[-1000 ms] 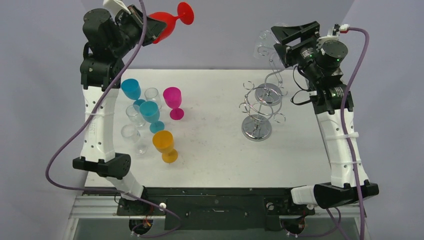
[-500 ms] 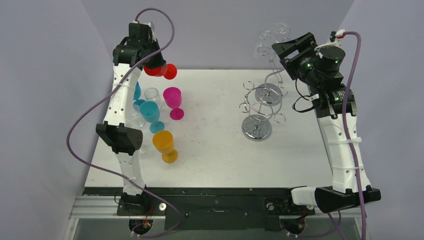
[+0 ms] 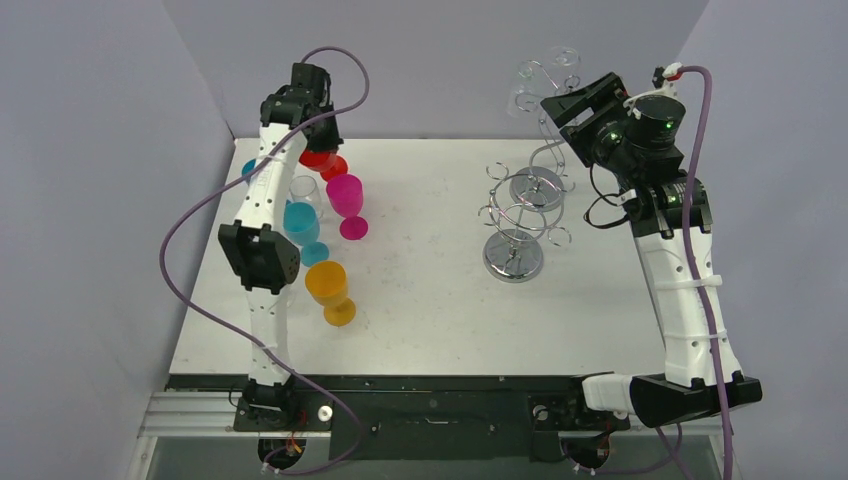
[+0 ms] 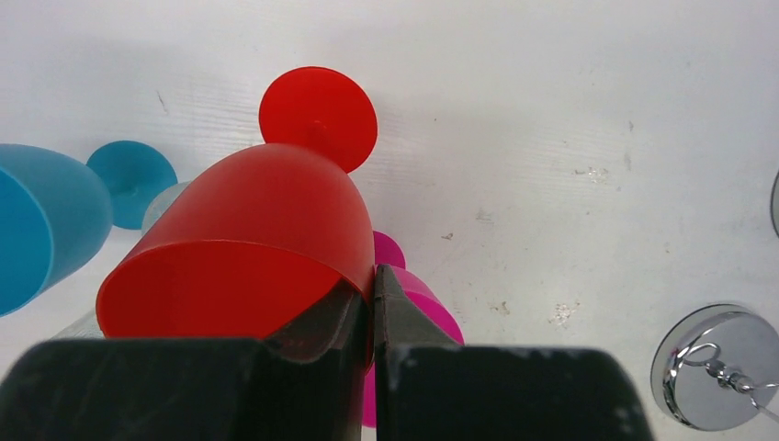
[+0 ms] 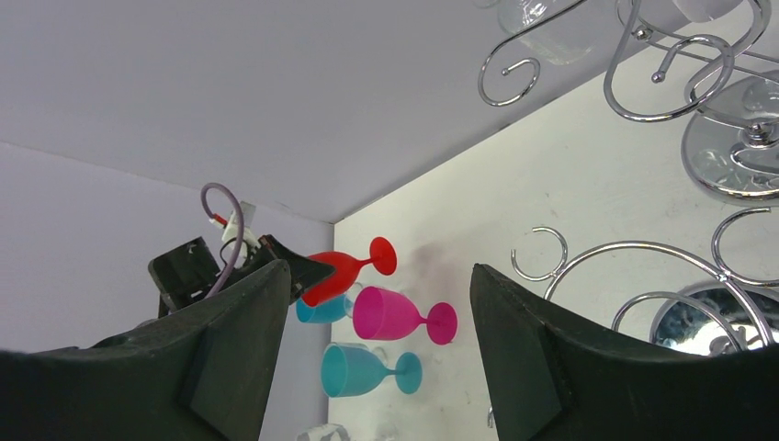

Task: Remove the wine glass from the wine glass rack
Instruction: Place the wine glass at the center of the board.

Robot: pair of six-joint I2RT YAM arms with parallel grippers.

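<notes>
Two clear wine glasses (image 3: 528, 85) hang upside down at the top of the chrome wire wine glass rack (image 3: 520, 215) at the back right. My right gripper (image 3: 565, 105) is open just right of them, with nothing between its fingers. In the right wrist view the rack's hooks and base (image 5: 726, 138) fill the right side, a hanging glass (image 5: 542, 23) shows at the top, and the right gripper (image 5: 377, 268) is empty. My left gripper (image 3: 322, 143) is shut on the rim of a red wine glass (image 3: 320, 159), held low at the table's back left. The left wrist view shows that glass (image 4: 248, 220) tilted in the left gripper (image 4: 374, 285).
Several glasses stand at the left of the table: a magenta one (image 3: 345, 193) just right of the red glass, two blue ones (image 3: 298, 220), an orange one (image 3: 327, 283) and some clear ones (image 3: 305, 188). A second chrome rack base (image 3: 513, 255) sits nearer the table's middle.
The left arm has swung down from high at the back left, bringing the red glass low beside the magenta one. The right gripper has barely shifted and stays open.
</notes>
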